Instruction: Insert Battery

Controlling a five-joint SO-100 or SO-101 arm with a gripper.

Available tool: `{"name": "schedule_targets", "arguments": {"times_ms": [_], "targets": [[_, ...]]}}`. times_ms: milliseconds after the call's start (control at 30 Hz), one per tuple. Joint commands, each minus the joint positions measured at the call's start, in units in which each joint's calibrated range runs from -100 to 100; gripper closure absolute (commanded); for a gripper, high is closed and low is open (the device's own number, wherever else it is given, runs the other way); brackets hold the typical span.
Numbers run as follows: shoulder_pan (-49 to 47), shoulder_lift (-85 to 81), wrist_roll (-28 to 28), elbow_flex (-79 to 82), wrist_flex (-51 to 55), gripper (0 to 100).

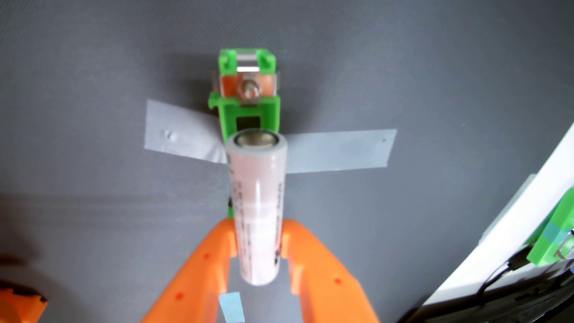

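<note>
My orange gripper [257,231] enters from the bottom of the wrist view and is shut on a pale pink cylindrical battery [257,198]. The battery lies lengthwise between the fingers, its metal end pointing away from me. A green battery holder [248,102] with metal contacts and a copper plate sits on the grey mat, held down by strips of grey tape [338,150]. The battery's far end hangs in front of the holder's near part and hides it; I cannot tell whether they touch.
A white board edge [503,229] runs diagonally at the right, with a green part [556,239] and black cables beyond it. A small blue tape mark [231,306] lies on the mat between the fingers. An orange part [18,301] shows at the bottom left.
</note>
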Motion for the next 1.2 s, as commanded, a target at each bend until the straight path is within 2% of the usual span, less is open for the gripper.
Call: {"name": "schedule_targets", "arguments": {"times_ms": [0, 700, 867, 1167], "targets": [[0.5, -1.2, 0.3, -0.1, -0.3, 98], [-0.4, -1.7, 0.3, 0.8, -0.6, 98], [-0.4, -1.6, 0.4, 1.7, -4.5, 98], [-0.4, -1.7, 0.4, 1.7, -4.6, 98]]}}
